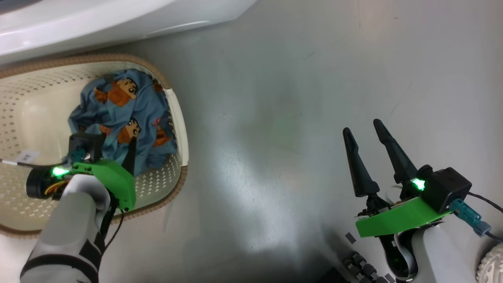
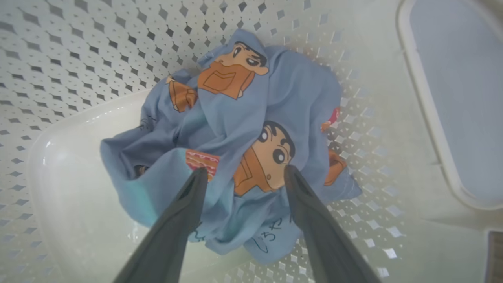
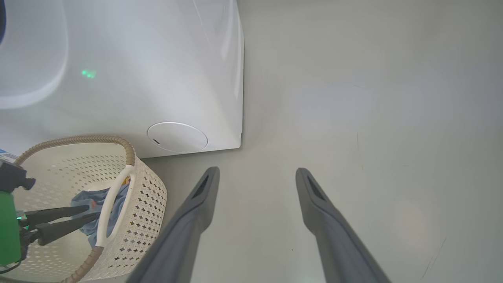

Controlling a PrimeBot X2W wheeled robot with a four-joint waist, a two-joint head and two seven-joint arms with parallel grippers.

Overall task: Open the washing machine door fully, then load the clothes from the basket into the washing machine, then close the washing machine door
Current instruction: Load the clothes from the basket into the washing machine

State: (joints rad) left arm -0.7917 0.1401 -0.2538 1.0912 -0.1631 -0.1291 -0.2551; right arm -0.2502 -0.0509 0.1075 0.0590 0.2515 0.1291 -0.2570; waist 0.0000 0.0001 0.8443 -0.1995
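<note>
Left wrist view: we see left gripper (image 2: 245, 170) spread, garment (image 2: 235, 118) straight ahead between its jaws, in basket (image 2: 78, 59).

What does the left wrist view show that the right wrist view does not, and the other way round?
Left wrist view: the orange-brown cartoon figures printed on the blue garment. Right wrist view: the white washing machine with its round cover, the grey floor, the open right gripper above it, and the brown rim of the basket. Both: the cream basket, the blue garment inside it, and the open left gripper reaching for it.
</note>
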